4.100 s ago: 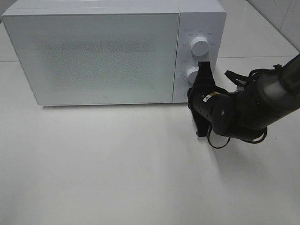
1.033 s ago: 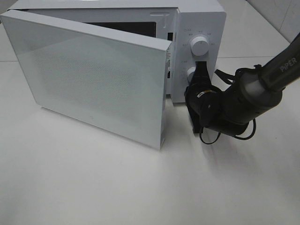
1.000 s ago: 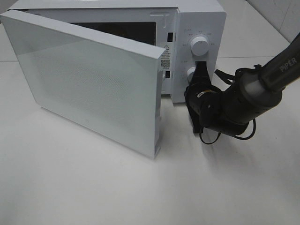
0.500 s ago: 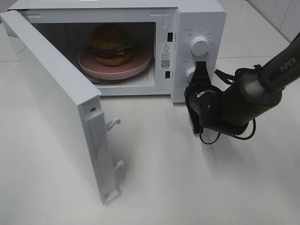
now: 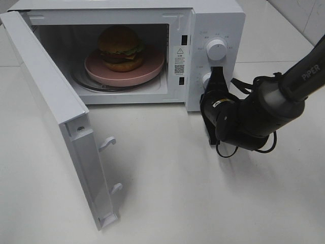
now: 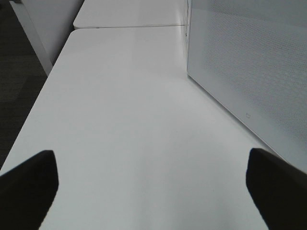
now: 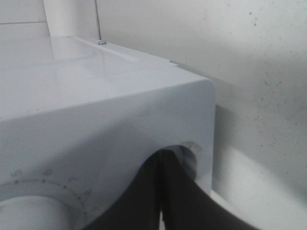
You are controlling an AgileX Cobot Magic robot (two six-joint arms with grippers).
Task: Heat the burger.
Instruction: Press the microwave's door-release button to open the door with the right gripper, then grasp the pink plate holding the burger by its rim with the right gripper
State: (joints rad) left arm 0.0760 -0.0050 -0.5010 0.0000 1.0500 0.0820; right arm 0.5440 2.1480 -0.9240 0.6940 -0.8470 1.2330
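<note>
The right gripper (image 5: 217, 77), fingers pressed together, hid most of the lower knob (image 5: 205, 79) of the microwave (image 5: 218, 20); of the left gripper (image 6: 153, 184), spread wide outside the microwave's open door (image 5: 51, 96), only dark tips showed. The burger (image 5: 120, 48) sat inside the microwave on a pink plate (image 5: 150, 68), glossy golden-brown bun over green lettuce and dark patty

Microwave (image 5: 216, 20): white casing, with white knobs (image 5: 216, 49) at 1 o'clock in the high view.
Door (image 6: 249, 62): pale grey-white, with a fine dotted mesh pattern on its front.
Burger (image 5: 120, 48): glossy golden-brown bun, green lettuce, dark patty.
Plate (image 5: 150, 70): pink.
Right gripper (image 5: 217, 76) and arm (image 5: 254, 114): black, with white lettering at 2 o'clock.
Left gripper (image 6: 152, 184): black fingers (image 6: 29, 184).
Table (image 5: 203, 193): plain white.
</note>
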